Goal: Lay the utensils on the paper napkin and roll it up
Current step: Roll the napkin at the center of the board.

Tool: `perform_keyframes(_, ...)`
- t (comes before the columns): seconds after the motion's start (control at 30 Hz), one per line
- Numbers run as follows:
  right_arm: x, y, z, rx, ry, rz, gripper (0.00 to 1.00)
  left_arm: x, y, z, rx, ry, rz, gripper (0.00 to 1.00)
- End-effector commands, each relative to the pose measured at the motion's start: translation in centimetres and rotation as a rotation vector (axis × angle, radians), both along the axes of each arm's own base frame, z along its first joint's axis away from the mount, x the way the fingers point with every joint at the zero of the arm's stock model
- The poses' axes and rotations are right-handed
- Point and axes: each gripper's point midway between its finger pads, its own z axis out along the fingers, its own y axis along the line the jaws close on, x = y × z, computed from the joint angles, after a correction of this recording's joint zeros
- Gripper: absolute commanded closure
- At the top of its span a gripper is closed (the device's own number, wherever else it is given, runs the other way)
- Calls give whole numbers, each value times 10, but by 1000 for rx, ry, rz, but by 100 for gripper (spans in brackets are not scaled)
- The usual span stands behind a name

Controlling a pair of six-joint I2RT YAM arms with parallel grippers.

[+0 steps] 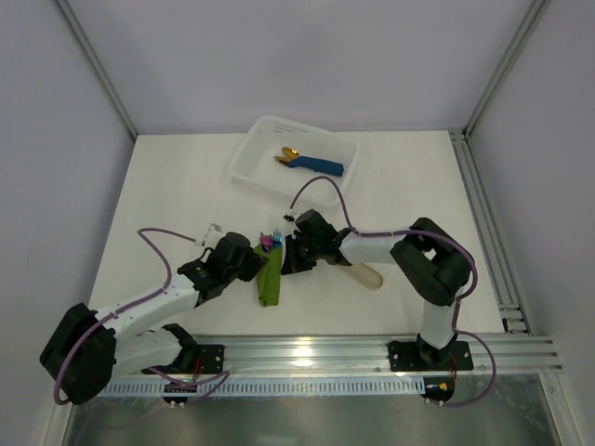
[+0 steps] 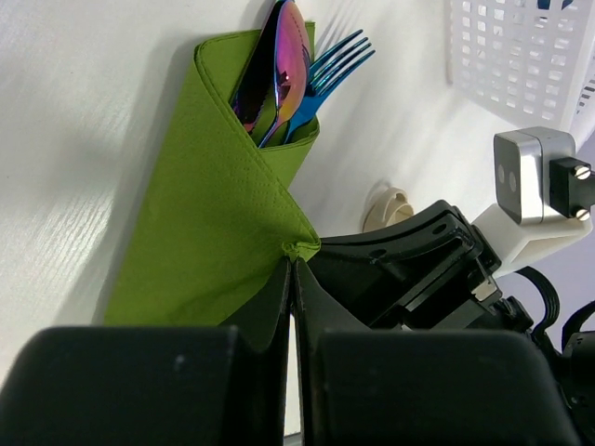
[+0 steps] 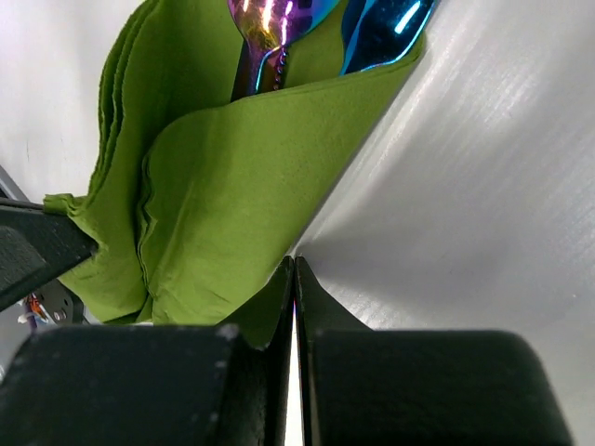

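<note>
The olive-green paper napkin (image 1: 270, 282) lies folded over the utensils (image 1: 271, 242), whose iridescent tips stick out at its far end. In the left wrist view the napkin (image 2: 204, 214) forms a pocket around a spoon (image 2: 290, 56) and a fork (image 2: 335, 65). My left gripper (image 2: 296, 258) is shut, pinching a bunched corner of the napkin. My right gripper (image 3: 295, 264) is shut with its tips right on the edge of the napkin's (image 3: 232, 195) folded flap. In the top view the left gripper (image 1: 249, 261) and the right gripper (image 1: 290, 255) flank the napkin.
A white basket (image 1: 249, 156) at the back holds a blue rolled napkin with gold cutlery (image 1: 316, 165). A beige oblong piece (image 1: 366, 275) lies under the right arm's wrist. The right arm's body (image 2: 409, 269) is close beside my left fingers.
</note>
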Motion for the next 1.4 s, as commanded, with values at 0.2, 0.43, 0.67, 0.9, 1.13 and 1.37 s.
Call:
perform_keyframes(0.2, 13, 19, 15, 63, -30, 11, 96, 15, -23, 17, -24, -46, -35, 100)
perform_keyframes(0.43, 10, 24, 17, 92, -13, 25, 96, 16, -33, 15, -26, -44, -47, 100)
perform_keyframes(0.67, 8, 26, 19, 115, -6, 22, 96, 20, -47, 14, -40, -43, -61, 100)
perform_keyframes(0.9, 5, 25, 19, 132, 3, 7, 96, 21, -62, 7, -45, -31, -78, 100)
perform_keyframes(1.13, 1, 19, 17, 135, 9, -7, 96, 19, -66, -1, -38, -12, -80, 100)
perform_keyframes(1.37, -7, 6, 11, 124, 14, -41, 96, 21, -72, -4, -52, -17, -85, 100)
